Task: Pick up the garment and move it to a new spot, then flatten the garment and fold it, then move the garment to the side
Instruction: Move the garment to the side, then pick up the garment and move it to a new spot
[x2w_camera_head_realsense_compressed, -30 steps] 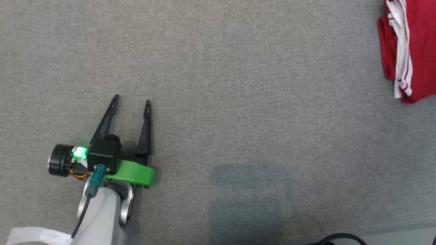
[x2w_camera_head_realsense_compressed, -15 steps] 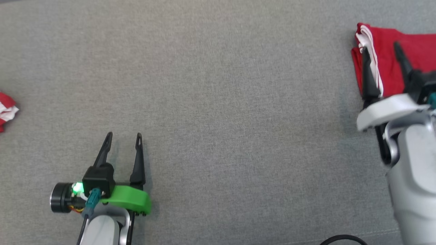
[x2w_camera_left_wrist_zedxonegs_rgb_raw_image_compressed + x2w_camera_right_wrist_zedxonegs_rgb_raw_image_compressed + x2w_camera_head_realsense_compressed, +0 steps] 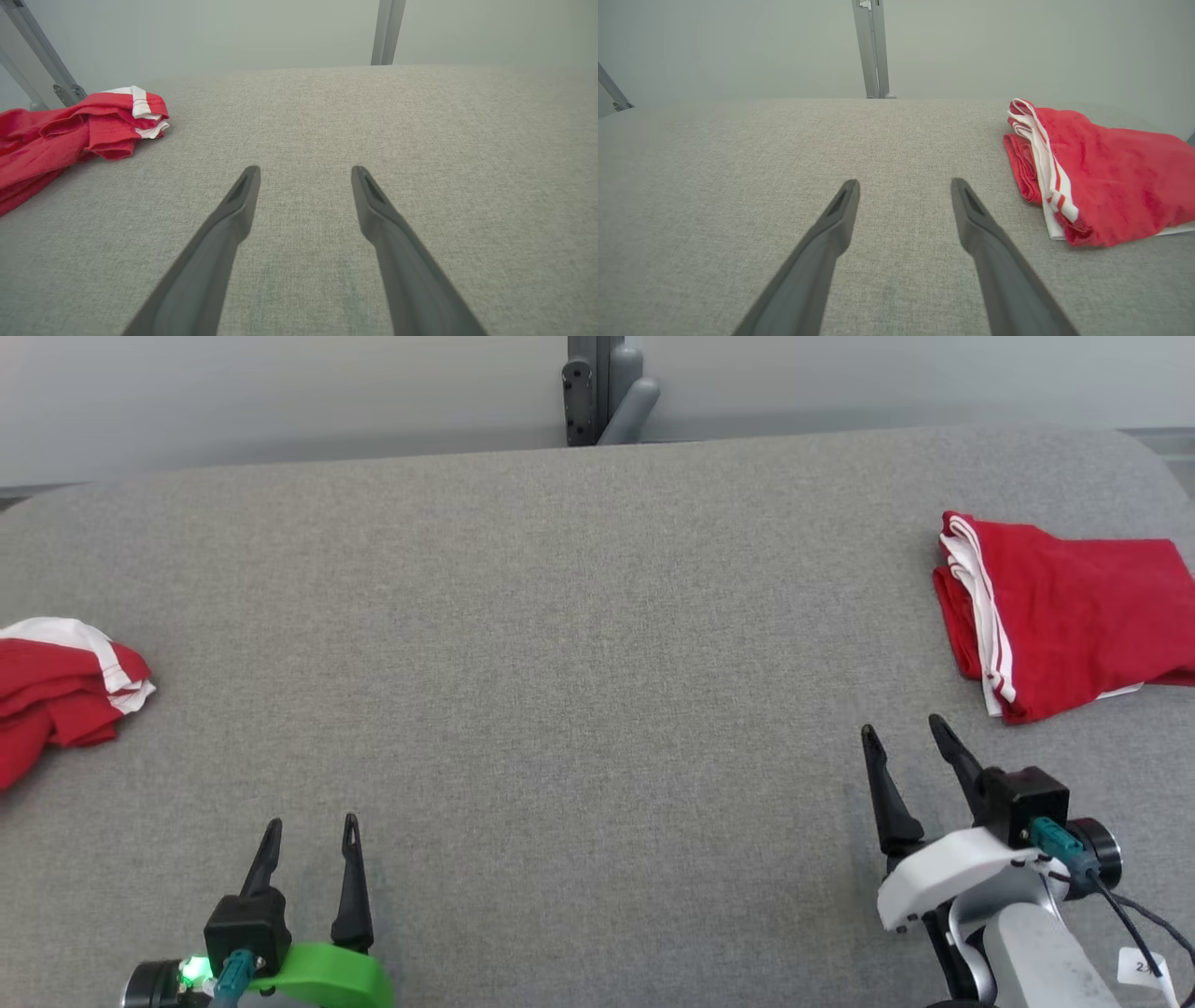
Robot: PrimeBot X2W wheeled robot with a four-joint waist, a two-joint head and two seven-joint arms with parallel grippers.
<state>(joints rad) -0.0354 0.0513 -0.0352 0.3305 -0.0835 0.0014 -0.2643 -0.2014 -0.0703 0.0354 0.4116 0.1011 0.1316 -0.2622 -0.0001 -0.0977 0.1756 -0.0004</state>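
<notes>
Your crumpled garment (image 3: 56, 691) sits far left on the grey surface (image 3: 597, 616); your left gripper (image 3: 312, 821) jaws wide, empty; right gripper (image 3: 902, 724) jaws wide, empty, near the folded garment (image 3: 1074, 616) far right.

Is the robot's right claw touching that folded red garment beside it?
Apart. In the head view a strip of bare grey surface separates the right gripper from the folded red garment; the right wrist view shows the same gap.
</notes>
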